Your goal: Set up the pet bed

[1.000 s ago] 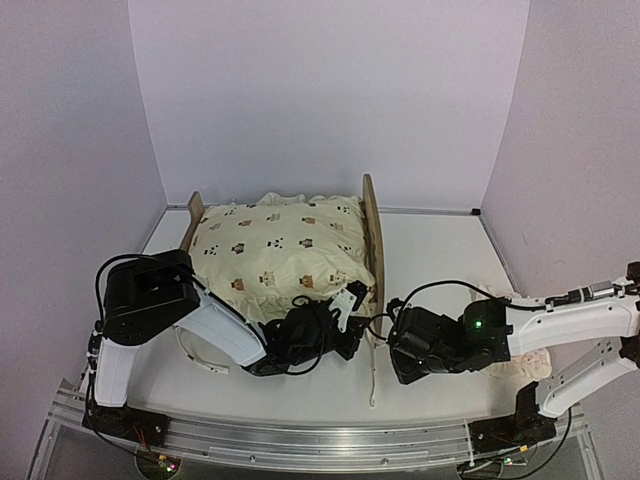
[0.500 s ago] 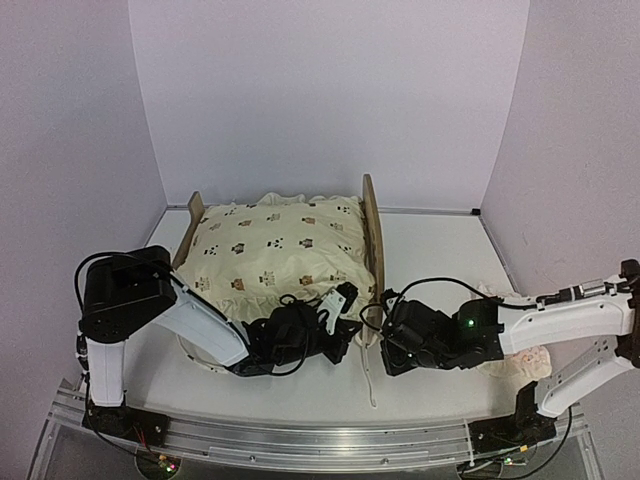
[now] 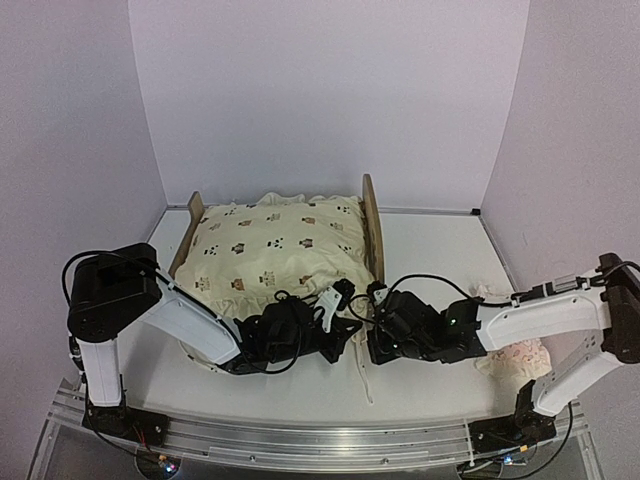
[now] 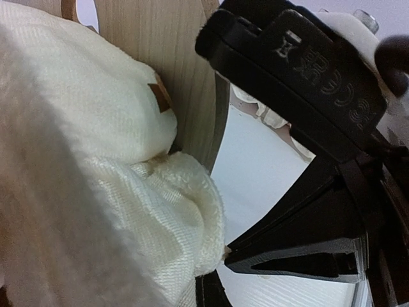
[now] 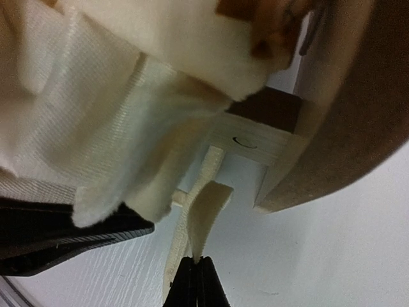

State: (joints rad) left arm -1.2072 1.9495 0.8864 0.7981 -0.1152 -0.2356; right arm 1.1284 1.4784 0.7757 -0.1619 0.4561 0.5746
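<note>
Both arms have shifted leftward since the earlier views, bringing the two hands together at the near foot of the headboard. On the white counter (image 3: 440,250), the small light-wood pet bed with its rounded headboard (image 3: 372,225) stands toward the back left, filled by the cream animal-print ruffled cushion (image 3: 280,245). We judge the hands work low there because the cushion's tie must be fastened to the frame. Our right hand (image 5: 195,281) is clenched on the cream fabric tie (image 5: 204,211), grasping it just below the wooden rail joint, which only the right wrist view reveals. Our left hand (image 3: 338,302) is clenched too. The left wrist view shows ruffle touching it, yet we cannot tell whether cloth is pinched.
</note>
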